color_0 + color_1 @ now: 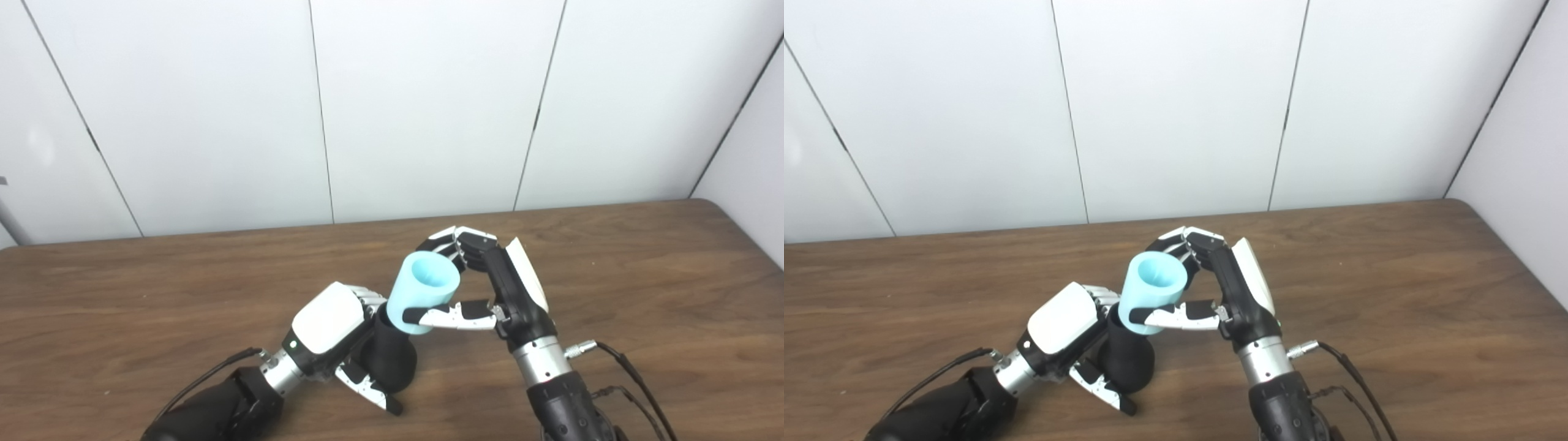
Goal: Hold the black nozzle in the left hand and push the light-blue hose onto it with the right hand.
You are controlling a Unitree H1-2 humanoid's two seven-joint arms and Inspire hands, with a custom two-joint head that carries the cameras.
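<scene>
Right hand (490, 288) grips hose (422, 293), atop nozzle (392, 358).

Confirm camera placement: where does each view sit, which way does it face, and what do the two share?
Left eye view: head camera, looking down and forward over the wooden table toward the white wall panels; both forearms enter from the bottom edge, with the left hand shut on the black nozzle.
Right eye view: head camera beside the first, same downward-forward aim; the scene sits further left in frame; right hand shut on the light-blue hose.
Shared: both hands, nozzle, hose, table, wall.
</scene>
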